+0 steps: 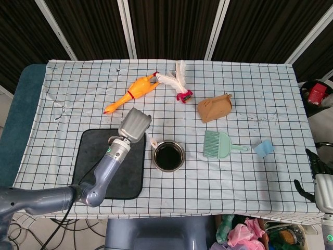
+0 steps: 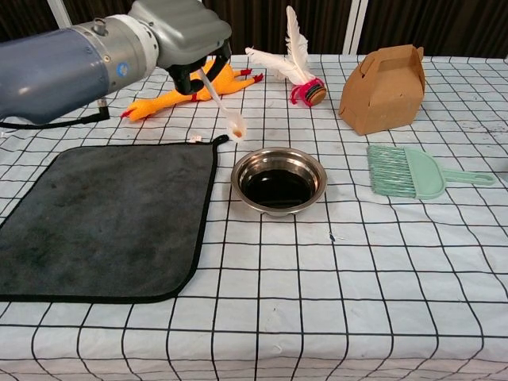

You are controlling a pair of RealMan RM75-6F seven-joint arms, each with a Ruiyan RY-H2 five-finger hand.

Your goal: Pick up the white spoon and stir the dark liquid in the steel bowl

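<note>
Above mat corner, just left of steel bowl (image 2: 279, 179) — left hand (image 2: 184, 30) pinches white spoon (image 2: 221, 101) by handle, scoop hanging low. Carry right, lower into dark liquid (image 2: 277, 187) — avoid rim, stir slow. Right hand (image 1: 318, 174) idle at table edge, fingers apart, holding nothing.

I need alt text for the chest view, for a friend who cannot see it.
The robot's left hand holds a white spoon in the air, just left of a steel bowl of dark liquid. A dark mat, rubber chicken, cardboard box and green brush lie on the checked tablecloth.
</note>
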